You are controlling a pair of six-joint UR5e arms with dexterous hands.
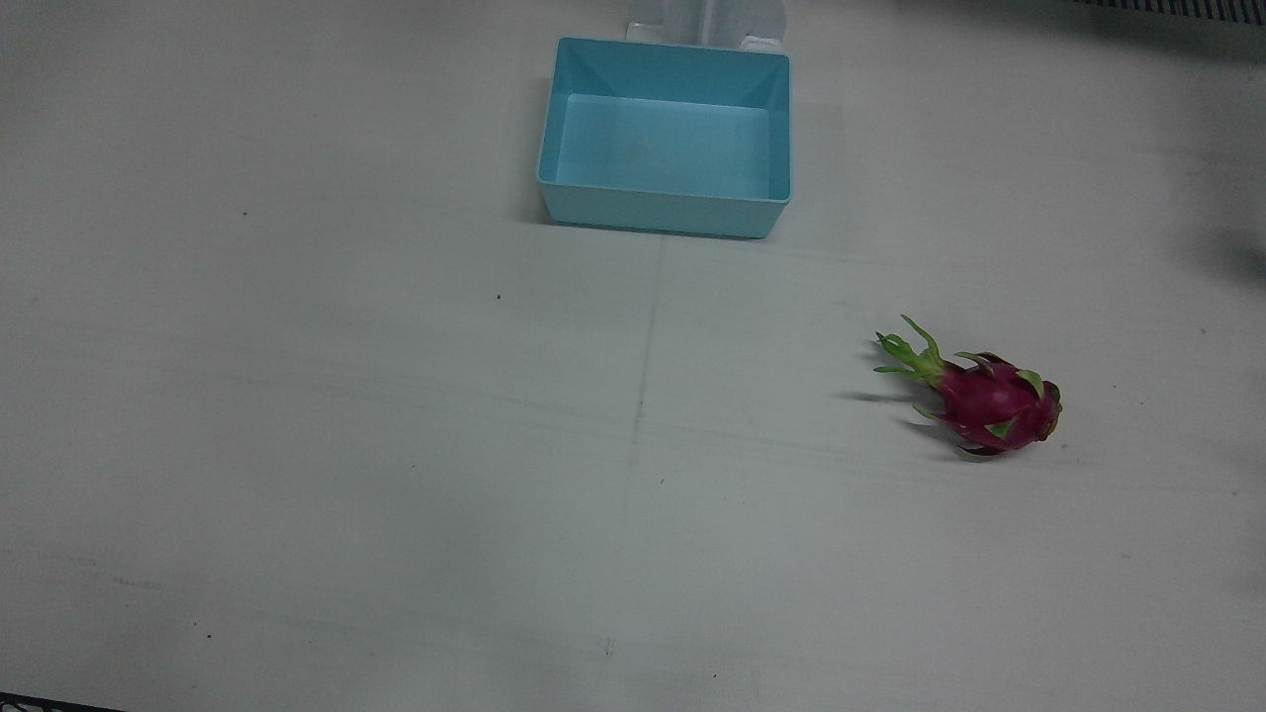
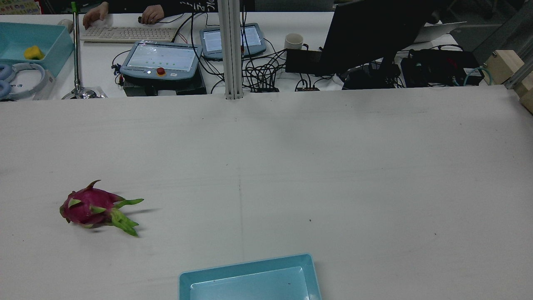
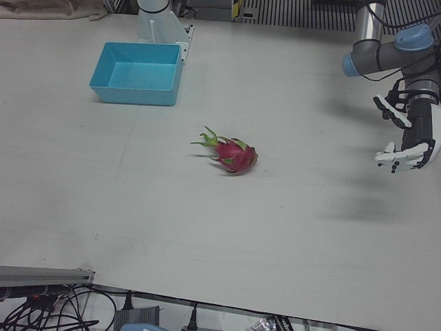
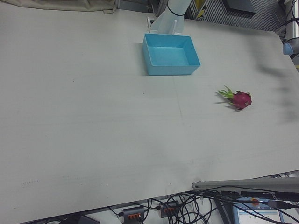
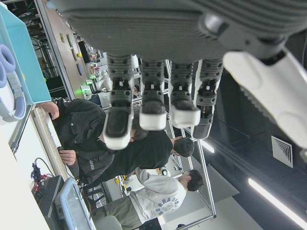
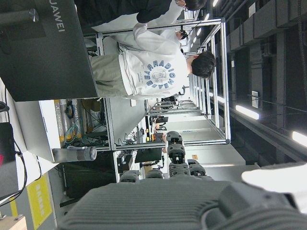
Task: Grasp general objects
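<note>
Since the dragon fruit (image 1: 994, 400) lies untouched on the counter (image 1: 396, 445), the grasp is judged not to have begun; only the approach is in hand. The fruit is seen on its side on the left arm's half of the counter, well apart from the blue bin (image 1: 665, 138), with its green leafy end turned toward the counter's middle line and its rounded magenta end toward the outer edge. The bin is empty.

The left hand (image 3: 406, 134) is held in the air off to the outer side of the fruit, well apart from it, with its fingers (image 5: 152, 103) spread and nothing between them. The right hand (image 6: 182, 201) is shown only by its own camera, raised and facing the room; its fingers appear extended and nothing is seen in them, though its place over the counter cannot be told.

For the next move, the left hand would probably have to be brought across and down over the fruit, with the fingers kept apart until the magenta body is straddled. A closure on the body, not on the thin leaves, seems called for, since the rounded fruit could roll if nudged.
</note>
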